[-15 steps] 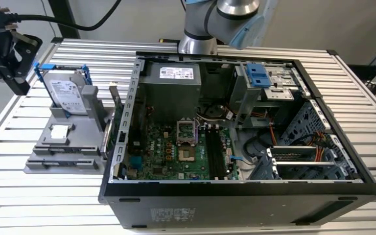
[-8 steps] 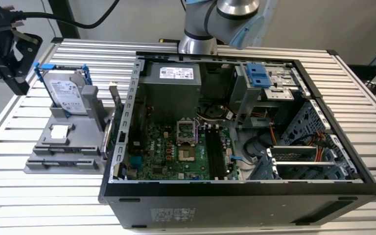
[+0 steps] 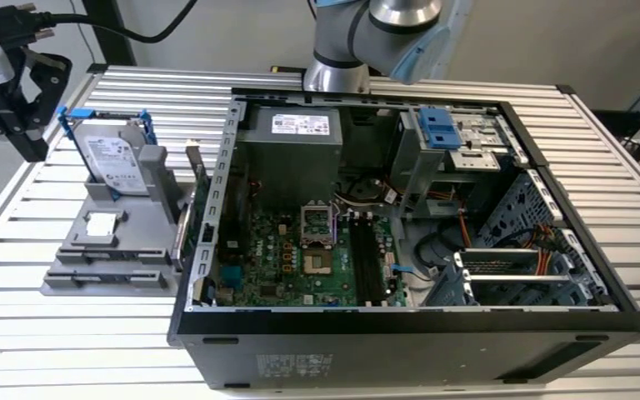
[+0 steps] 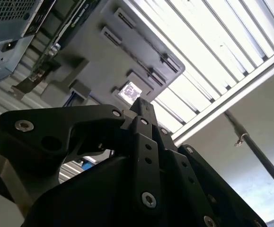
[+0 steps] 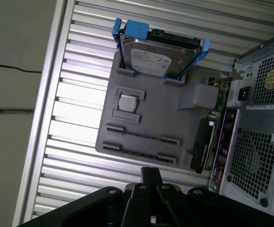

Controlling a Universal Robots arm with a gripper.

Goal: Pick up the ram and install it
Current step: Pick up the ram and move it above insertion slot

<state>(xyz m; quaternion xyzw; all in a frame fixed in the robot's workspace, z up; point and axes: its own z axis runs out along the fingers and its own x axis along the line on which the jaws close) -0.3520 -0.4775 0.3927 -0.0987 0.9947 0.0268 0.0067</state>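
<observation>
parts wait on a gray fixture tray [image 5: 160,113] beside the open pc case [image 3: 409,321], each propped for a grab from above: the hard drive [image 5: 158,59] upright in its blue frame, and what i judge to be the ram [image 5: 139,152] on edge in a rail. the case lies open so its motherboard slots [image 3: 370,258] face up. my pincer [image 5: 151,172] hangs clear of the tray, fingertips pressed together, holding nothing.
</observation>
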